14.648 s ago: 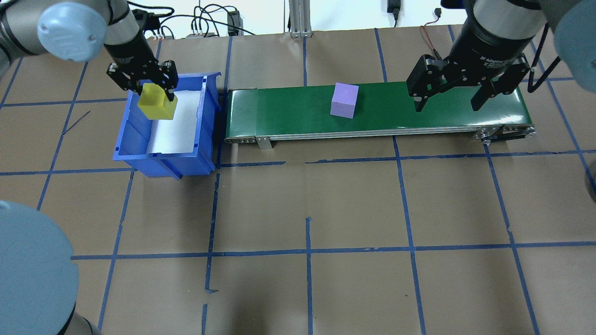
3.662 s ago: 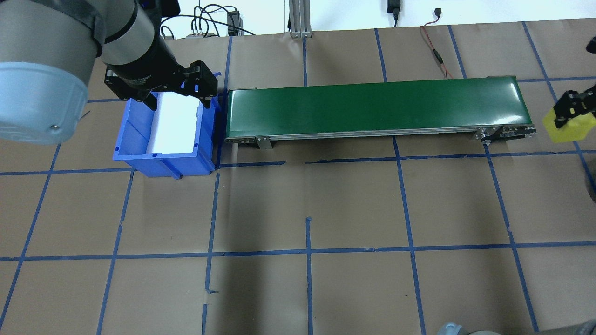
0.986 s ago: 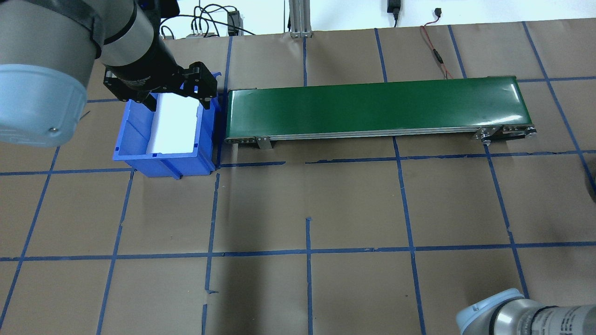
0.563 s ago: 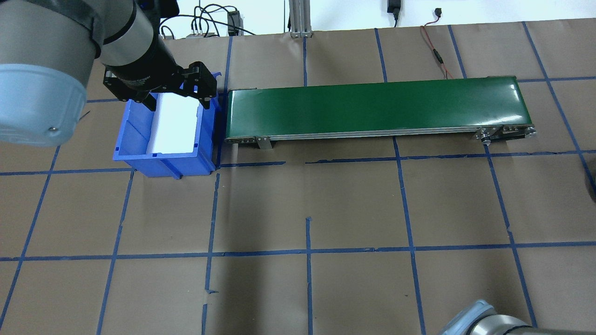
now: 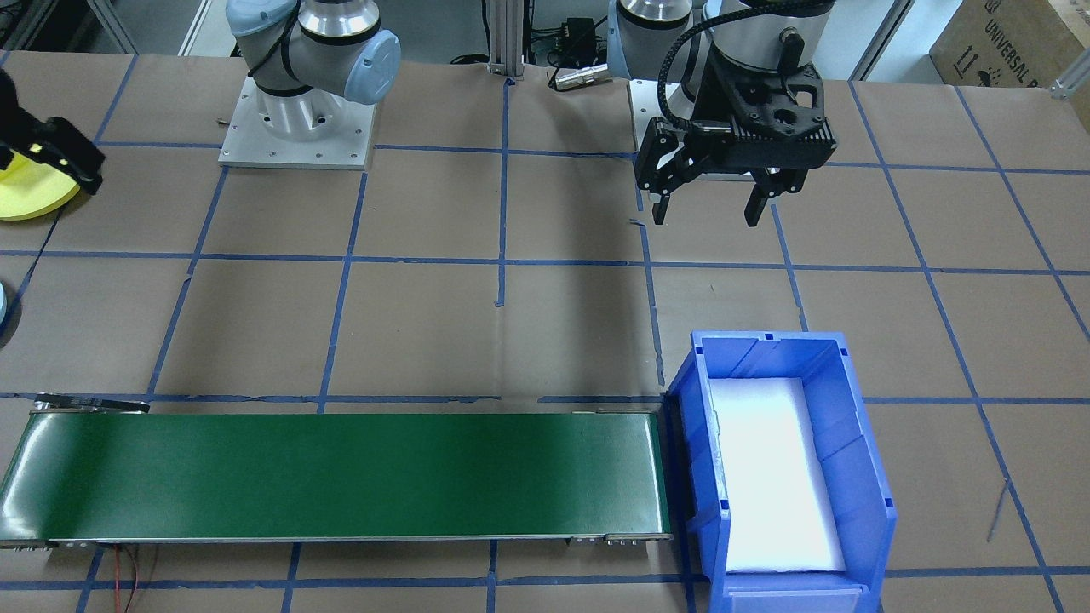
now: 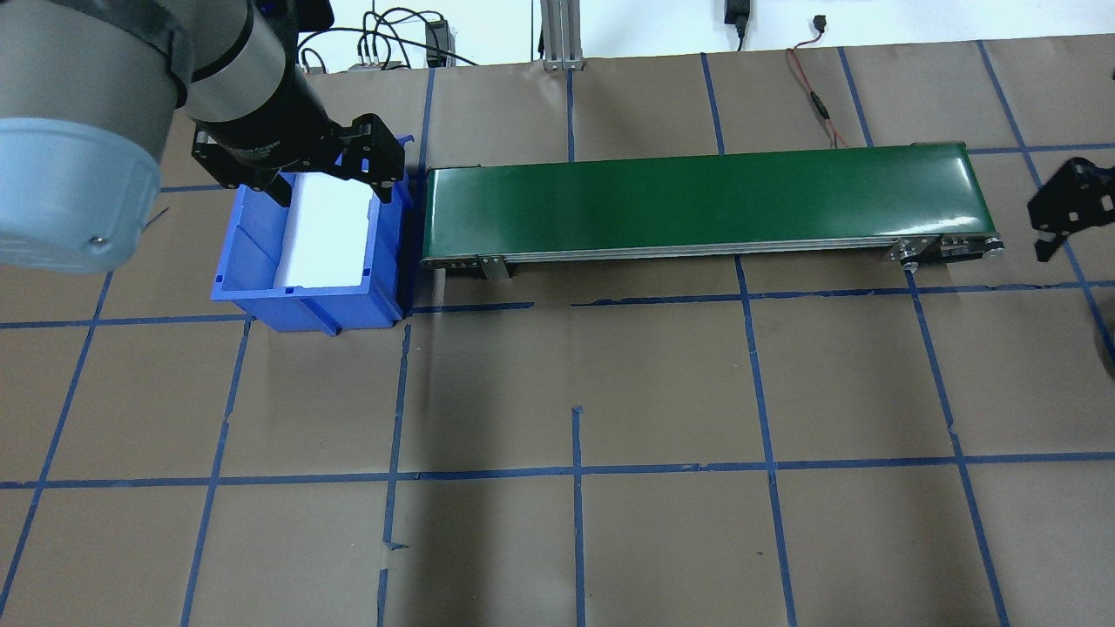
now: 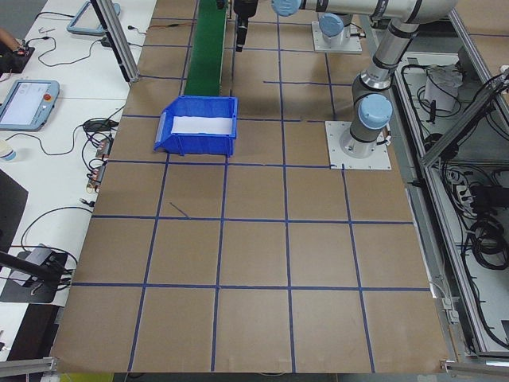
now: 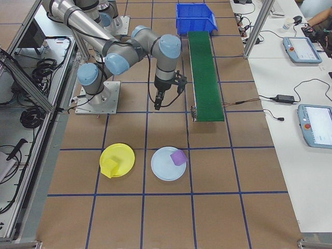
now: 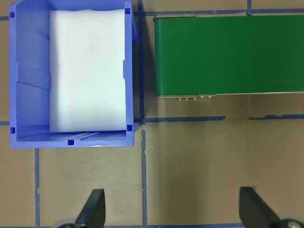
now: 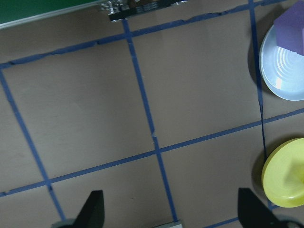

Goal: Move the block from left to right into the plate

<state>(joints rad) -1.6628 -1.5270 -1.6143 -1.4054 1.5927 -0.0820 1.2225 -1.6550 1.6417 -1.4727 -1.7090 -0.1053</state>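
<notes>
Change since earlier: right gripper [image 6: 1070, 209] shows again at the 3 o'clock edge of the overhead view, with no block in it; a few seconds ago it carried the yellow block there. Left gripper [image 6: 324, 178] has moved up and away from the bin.
Front view: left gripper [image 5: 707, 204] hangs at 1 o'clock with its jaws spread wide and nothing between them. Blue bin [image 5: 860, 426] sits at 4 o'clock, with only a white pad [image 5: 771, 477] inside. Green belt [image 5: 341, 477] lies along 7 o'clock, bare, its end just beside the bin. Yellow plate [image 5: 30, 191] shows at the 9 o'clock edge, partly behind a black gripper part.
Overhead view: bin [image 6: 253, 261] at 10 o'clock, belt [image 6: 706, 200] from centre toward 2 o'clock on the brown surface [image 6: 575, 392].
Left side view: bin [image 7: 179, 142] at 11 o'clock, belt [image 7: 205, 48] beyond it.
Right side view: yellow block [image 8: 109, 167] rests on the yellow plate [image 8: 122, 155] at 7 o'clock; purple block [image 8: 179, 157] rests on the pale blue plate [image 8: 163, 168] just beside it. Right gripper [image 8: 166, 93] hangs above, near the belt end.
Left wrist view: two fingertips [image 9: 95, 209] set far apart, nothing held; bin [image 9: 28, 71] at 10 o'clock.
Right wrist view: fingertips [image 10: 92, 209] set far apart, nothing held; both plates at the 3 to 5 o'clock edge, purple block [image 10: 289, 28] on the pale one.
</notes>
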